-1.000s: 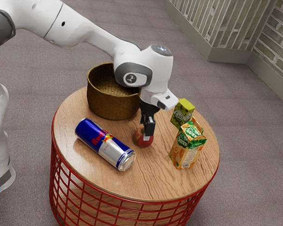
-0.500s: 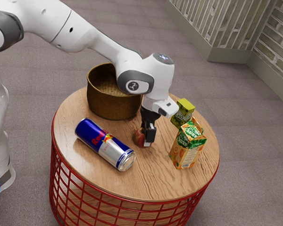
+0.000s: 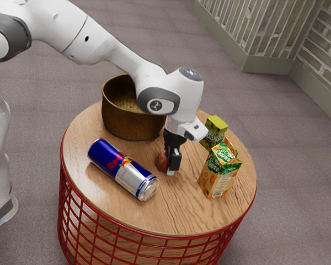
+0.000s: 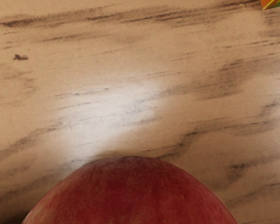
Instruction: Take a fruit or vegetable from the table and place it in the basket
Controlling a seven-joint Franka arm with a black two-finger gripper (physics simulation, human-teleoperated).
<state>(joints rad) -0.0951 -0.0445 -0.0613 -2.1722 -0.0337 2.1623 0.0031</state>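
Robot arm (image 3: 102, 44), one, white with dark grey joints; enters from the exterior view's left and bends down over the tabletop (image 3: 83, 143). Said tabletop: round, pale wood with dark grain, on a red wire base (image 3: 149, 251). Basket (image 3: 133, 126), one, brown, woven, round, upright; set near the tabletop's far edge, toward the exterior view's left. Drink can (image 3: 123, 168), one, blue and silver, lying on its side, between the tabletop's middle and its edge at the exterior view's left. Orange-and-green carton (image 3: 216, 174), one, upright, near the edge at the exterior view's right. Green carton (image 3: 213, 131), one, smaller, upright, behind the former, near the same edge. Gripper (image 3: 171, 169), one, black, pointing down at the apple (image 3: 162, 160); whether open or closed on it cannot be told. Said apple: one, red, at the tabletop's middle, between can and cartons, outside the basket.
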